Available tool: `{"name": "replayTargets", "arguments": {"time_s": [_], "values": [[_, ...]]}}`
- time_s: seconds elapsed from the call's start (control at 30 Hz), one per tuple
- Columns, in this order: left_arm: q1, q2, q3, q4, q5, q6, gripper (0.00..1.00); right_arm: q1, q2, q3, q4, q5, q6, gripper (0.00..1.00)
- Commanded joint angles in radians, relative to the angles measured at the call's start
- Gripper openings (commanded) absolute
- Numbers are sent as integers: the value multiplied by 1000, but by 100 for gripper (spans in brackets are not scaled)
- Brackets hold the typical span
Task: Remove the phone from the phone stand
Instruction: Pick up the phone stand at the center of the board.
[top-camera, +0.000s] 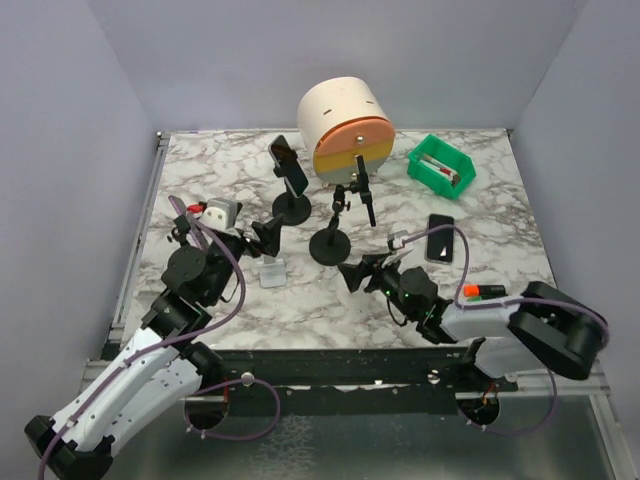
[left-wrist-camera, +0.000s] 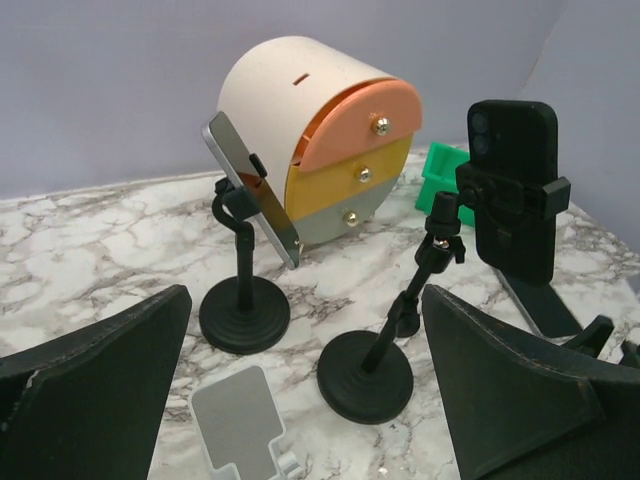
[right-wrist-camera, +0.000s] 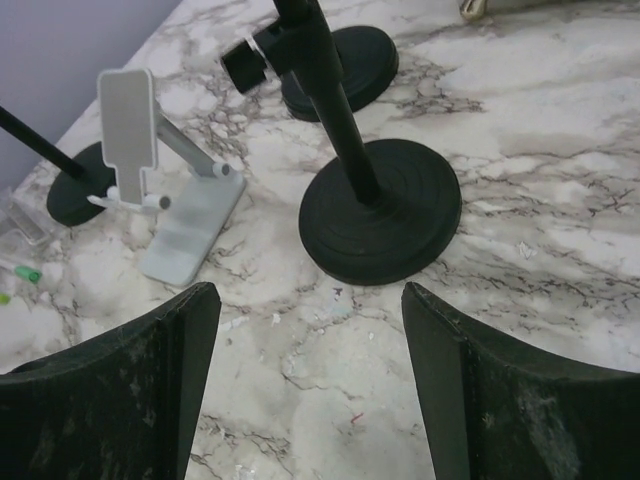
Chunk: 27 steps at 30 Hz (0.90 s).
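Observation:
Two black phone stands hold phones. The left stand (top-camera: 291, 208) carries a tilted phone (top-camera: 288, 163), seen edge-on as a silver-rimmed phone (left-wrist-camera: 250, 190) in the left wrist view. The right stand (top-camera: 329, 245) clamps a black phone (top-camera: 365, 188), whose back (left-wrist-camera: 512, 185) faces the left wrist camera. My left gripper (top-camera: 266, 235) is open, high in front of both stand bases (left-wrist-camera: 305, 300). My right gripper (top-camera: 355, 274) is open just short of the right stand's round base (right-wrist-camera: 380, 210), with only bare marble between its fingers (right-wrist-camera: 308, 295).
A small silver folding stand (top-camera: 272, 272) lies between the grippers. A loose phone (top-camera: 440, 237) lies flat at the right. At the back stand a round drawer box (top-camera: 345, 125) and a green bin (top-camera: 440, 165). An orange-green marker (top-camera: 483, 291) lies near the right arm.

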Motion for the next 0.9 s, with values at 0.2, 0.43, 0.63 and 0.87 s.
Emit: {"name": "replayTargets", "arguments": {"time_s": [0.2, 0.43, 0.63, 0.87], "values": [[-30, -66, -35, 111, 19, 51, 99, -7, 47, -52, 309, -144, -80, 75], [-30, 187, 159, 77, 394, 65, 84, -7, -383, -30, -237, -205, -159, 75], [-13, 396, 265, 65, 606, 96, 90, -7, -663, -92, -507, -218, -71, 74], [27, 593, 371, 24, 711, 176, 92, -7, -895, -119, -668, -219, -34, 75]]}}
